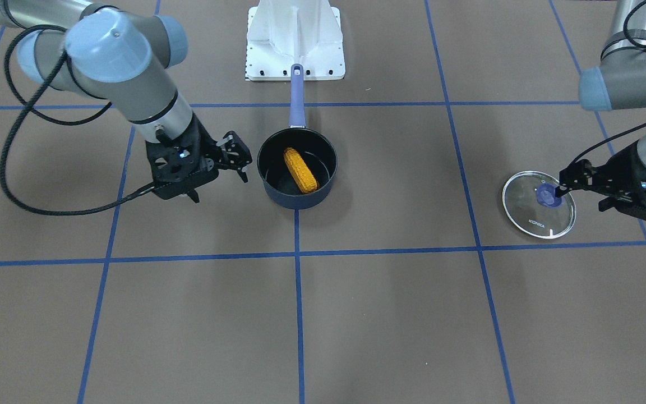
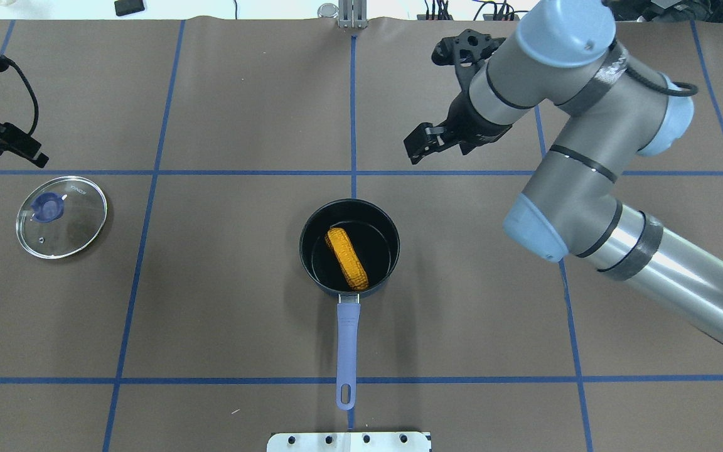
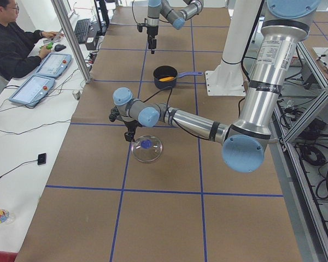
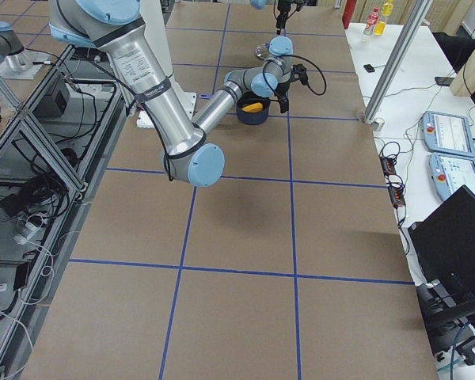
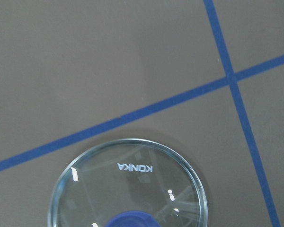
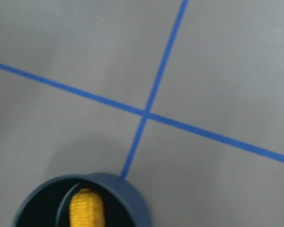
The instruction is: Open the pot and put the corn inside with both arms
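The dark navy pot [image 1: 296, 200] stands open at the table's middle, its lavender handle [image 2: 348, 329] pointing toward the robot base. The yellow corn [image 1: 300, 170] lies slanted inside it and also shows in the overhead view [image 2: 347, 258] and the right wrist view [image 6: 86, 211]. The glass lid [image 2: 73, 223] with its lavender knob [image 2: 46, 206] lies flat on the table far to the robot's left. My left gripper [image 1: 572, 188] hovers open and empty above the lid's knob side. My right gripper [image 1: 238, 158] is open and empty, raised beside the pot on the robot's right.
The white robot base plate [image 1: 295, 39] sits just past the tip of the pot handle. Blue tape lines cross the brown table cover. An operator [image 3: 16, 43] sits at a side desk with tablets beyond the table's far edge.
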`<state>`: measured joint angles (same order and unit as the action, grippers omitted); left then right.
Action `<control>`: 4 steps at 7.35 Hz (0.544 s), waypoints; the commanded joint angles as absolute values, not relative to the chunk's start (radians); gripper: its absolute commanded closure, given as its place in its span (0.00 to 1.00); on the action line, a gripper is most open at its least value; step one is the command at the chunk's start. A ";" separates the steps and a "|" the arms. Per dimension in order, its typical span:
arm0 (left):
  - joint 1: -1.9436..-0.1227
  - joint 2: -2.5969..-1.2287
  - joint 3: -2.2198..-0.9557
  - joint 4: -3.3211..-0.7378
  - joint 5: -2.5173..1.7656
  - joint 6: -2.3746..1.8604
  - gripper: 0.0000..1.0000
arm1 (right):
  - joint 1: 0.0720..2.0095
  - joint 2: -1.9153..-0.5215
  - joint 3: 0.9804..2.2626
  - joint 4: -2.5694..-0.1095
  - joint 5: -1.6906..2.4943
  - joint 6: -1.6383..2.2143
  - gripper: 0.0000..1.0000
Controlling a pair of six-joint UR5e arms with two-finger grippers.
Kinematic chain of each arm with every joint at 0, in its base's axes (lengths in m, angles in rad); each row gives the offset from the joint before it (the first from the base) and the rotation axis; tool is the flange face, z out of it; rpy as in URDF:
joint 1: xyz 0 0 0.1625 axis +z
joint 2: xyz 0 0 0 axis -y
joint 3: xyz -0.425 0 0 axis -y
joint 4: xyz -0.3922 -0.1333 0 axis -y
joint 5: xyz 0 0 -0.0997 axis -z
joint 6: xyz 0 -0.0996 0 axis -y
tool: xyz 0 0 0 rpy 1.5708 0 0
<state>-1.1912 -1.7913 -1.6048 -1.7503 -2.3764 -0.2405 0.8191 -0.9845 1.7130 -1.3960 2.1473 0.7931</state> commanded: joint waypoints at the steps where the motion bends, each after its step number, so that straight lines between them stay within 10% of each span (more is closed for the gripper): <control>1: -1.283 -1.783 -1.602 -1.741 -2.375 -0.113 0.00 | 0.935 -1.093 1.718 -1.381 2.226 0.697 0.00; 4: -1.324 -1.732 -1.600 -1.732 -2.378 -0.038 0.00 | 1.006 -1.216 1.747 -1.381 2.186 0.690 0.00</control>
